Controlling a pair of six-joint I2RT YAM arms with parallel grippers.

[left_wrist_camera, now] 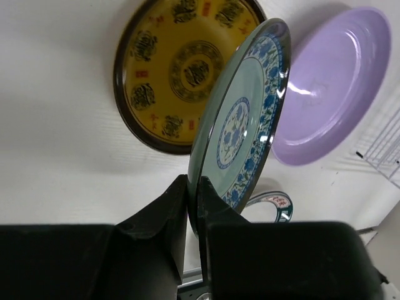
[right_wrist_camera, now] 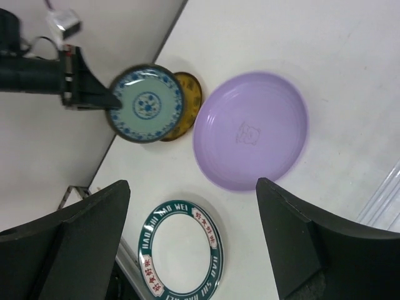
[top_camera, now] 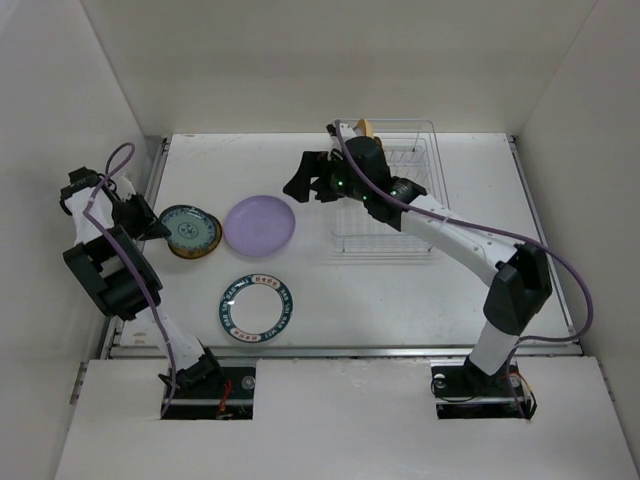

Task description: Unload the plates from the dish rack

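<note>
My left gripper (top_camera: pixel 152 226) (left_wrist_camera: pixel 194 187) is shut on the rim of a pale green plate with a blue pattern (left_wrist_camera: pixel 244 119) (right_wrist_camera: pixel 145 104). It holds that plate tilted over a yellow-and-brown plate (left_wrist_camera: pixel 165 69) (top_camera: pixel 183 249) lying on the table. Beside them lie a lavender plate (top_camera: pixel 259 223) (right_wrist_camera: pixel 250 131) and a white plate with a dark teal rim (top_camera: pixel 257 307) (right_wrist_camera: pixel 181 250). My right gripper (top_camera: pixel 310 190) (right_wrist_camera: pixel 192 187) hangs open and holds nothing, above the table just right of the lavender plate. The wire dish rack (top_camera: pixel 385 240) stands behind it, with a tan plate edge (top_camera: pixel 365 127) at its far end.
White walls close in the table on the left, back and right. The rack's corner (right_wrist_camera: pixel 384 200) shows at the right edge of the right wrist view. The table's near edge (top_camera: pixel 340 350) runs just beyond both arm bases.
</note>
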